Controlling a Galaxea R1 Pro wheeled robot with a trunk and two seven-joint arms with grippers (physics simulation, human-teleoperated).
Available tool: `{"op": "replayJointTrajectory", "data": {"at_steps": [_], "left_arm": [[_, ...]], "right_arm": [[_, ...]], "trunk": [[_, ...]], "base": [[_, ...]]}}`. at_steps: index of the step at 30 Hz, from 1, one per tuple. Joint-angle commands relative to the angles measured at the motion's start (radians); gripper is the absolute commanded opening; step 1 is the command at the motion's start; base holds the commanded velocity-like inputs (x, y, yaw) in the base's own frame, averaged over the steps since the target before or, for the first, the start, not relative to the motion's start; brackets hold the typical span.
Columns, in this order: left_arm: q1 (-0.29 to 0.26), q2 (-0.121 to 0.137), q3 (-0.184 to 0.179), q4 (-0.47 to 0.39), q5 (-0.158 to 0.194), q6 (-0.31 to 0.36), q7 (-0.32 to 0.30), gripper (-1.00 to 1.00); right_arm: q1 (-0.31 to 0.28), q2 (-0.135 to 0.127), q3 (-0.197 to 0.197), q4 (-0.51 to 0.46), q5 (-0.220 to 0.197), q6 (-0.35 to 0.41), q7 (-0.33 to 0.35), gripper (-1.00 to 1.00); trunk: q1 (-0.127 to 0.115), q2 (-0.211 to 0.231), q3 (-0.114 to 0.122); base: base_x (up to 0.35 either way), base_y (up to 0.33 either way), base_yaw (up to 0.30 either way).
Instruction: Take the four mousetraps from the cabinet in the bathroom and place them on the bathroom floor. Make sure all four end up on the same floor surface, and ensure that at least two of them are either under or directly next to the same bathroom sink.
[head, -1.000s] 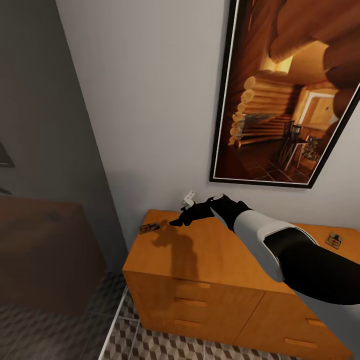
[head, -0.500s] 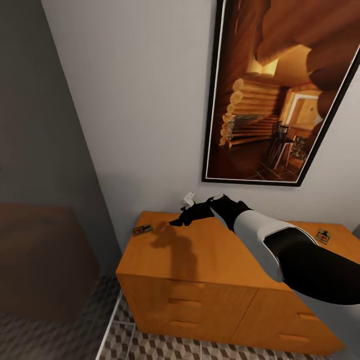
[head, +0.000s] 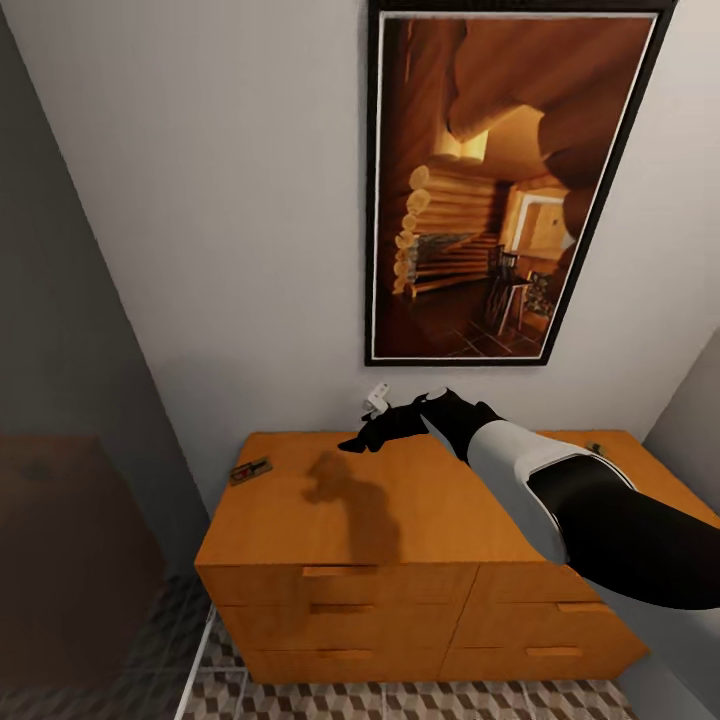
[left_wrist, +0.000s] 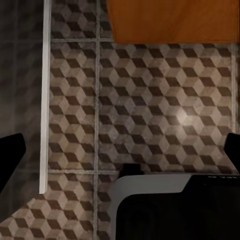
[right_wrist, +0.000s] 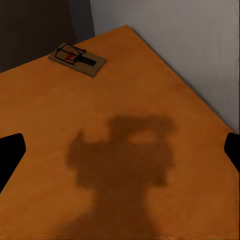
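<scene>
Small flat light-tan wooden mousetrap (right_wrist: 77, 59) lies on the orange-brown wooden cabinet's (head: 420, 510) top, ahead-left of the right hand (head: 352, 444), fingers spread wide, empty. View has swung rightward since; hand-to-trap gap widened.

Pale grey wall (head: 250, 200), black-framed log-cabin picture (head: 490, 190), dark wooden unit (head: 70, 560) in shadow at left

2 mousetraps (head: 250, 470) flat on cabinet (head: 420, 520) top – far apart.
</scene>
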Motion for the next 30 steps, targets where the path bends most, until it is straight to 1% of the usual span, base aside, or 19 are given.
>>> {"op": "replayJointTrajectory", "data": {"at_steps": [1, 6, 12, 30], "left_arm": [[-0.001, -0.001, -0.008, 0.003, 0.004, -0.005, 0.0, 1.0], [-0.001, -0.001, -0.007, 0.003, 0.004, -0.005, 0.0, 1.0], [-0.001, -0.001, -0.008, 0.003, 0.004, -0.005, 0.0, 1.0], [-0.001, -0.001, -0.008, 0.003, 0.004, -0.005, 0.0, 1.0]], "right_arm": [[-0.001, 0.0, -0.005, -0.002, 0.007, 0.008, 0.003, 1.0], [-0.001, 0.0, -0.005, -0.002, 0.007, 0.008, 0.003, 1.0], [-0.001, 0.0, -0.005, -0.001, 0.007, 0.008, 0.002, 1.0], [0.0, 0.0, -0.005, 0.0, 0.009, 0.005, -0.006, 1.0]], "trunk": [[0.001, -0.002, -0.001], [0.001, -0.002, 0.004], [0.001, -0.002, 0.009], [0.001, -0.002, 0.011]], "base": [[0.0, 0.0, -0.242], [-0.036, 0.0, -0.242], [-0.138, 0.0, -0.189], [-0.182, 0.0, -0.022]]}}
